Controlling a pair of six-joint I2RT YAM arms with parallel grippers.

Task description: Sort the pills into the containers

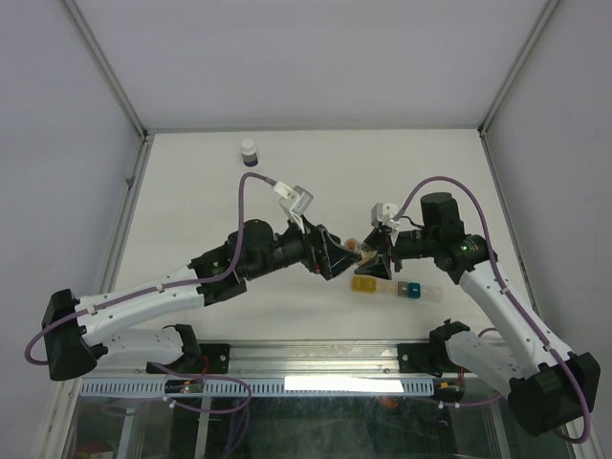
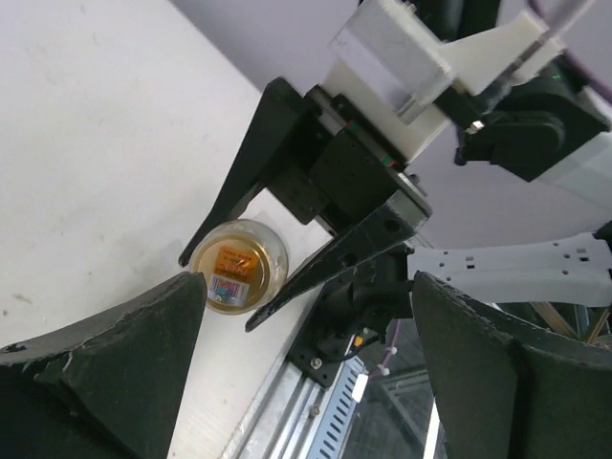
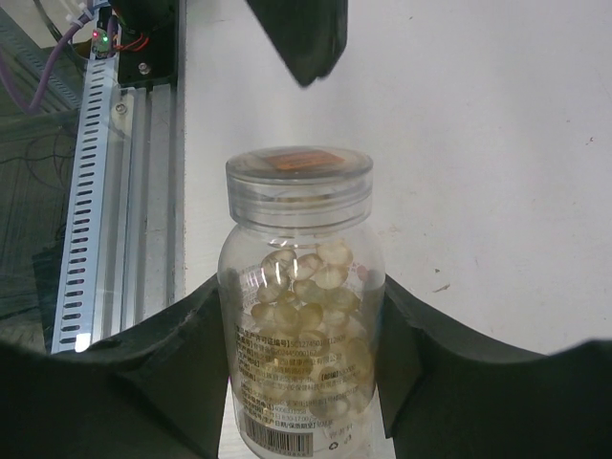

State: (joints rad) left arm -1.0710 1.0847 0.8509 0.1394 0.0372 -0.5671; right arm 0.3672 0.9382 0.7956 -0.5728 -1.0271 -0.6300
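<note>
Two grippers are facing each other nose to nose over the white table [image 1: 191, 201]. The right gripper [image 3: 298, 330] is pinching the small clear plastic vial [image 3: 301, 392] by its body, with a finger pressing on each side. It is pointing the vial's long axis toward about 9 o'clock in the top view, straight at the left gripper [image 2: 306, 287].

The left gripper is standing spread, gripping nothing, just beside the vial's clear round lid [image 3: 298, 177]. In the left wrist view that lid is showing end-on, sitting roughly in line with the gap but a little toward one finger. The left arm is therefore the nearer one to the lid. The coming move is probably turning on that line-up: closing on the lid and twisting while the right arm is bracing the body.

The pills [image 3: 316, 273] are lying inside the capped vial, pale tan, rounded and glossy, heaped well up its height. The containers [image 1: 364, 285], a short strip of joined square plastic compartments in yellow, clear, teal and clear, are lying on the table at about 6 o'clock from the vial, near but apart.
</note>
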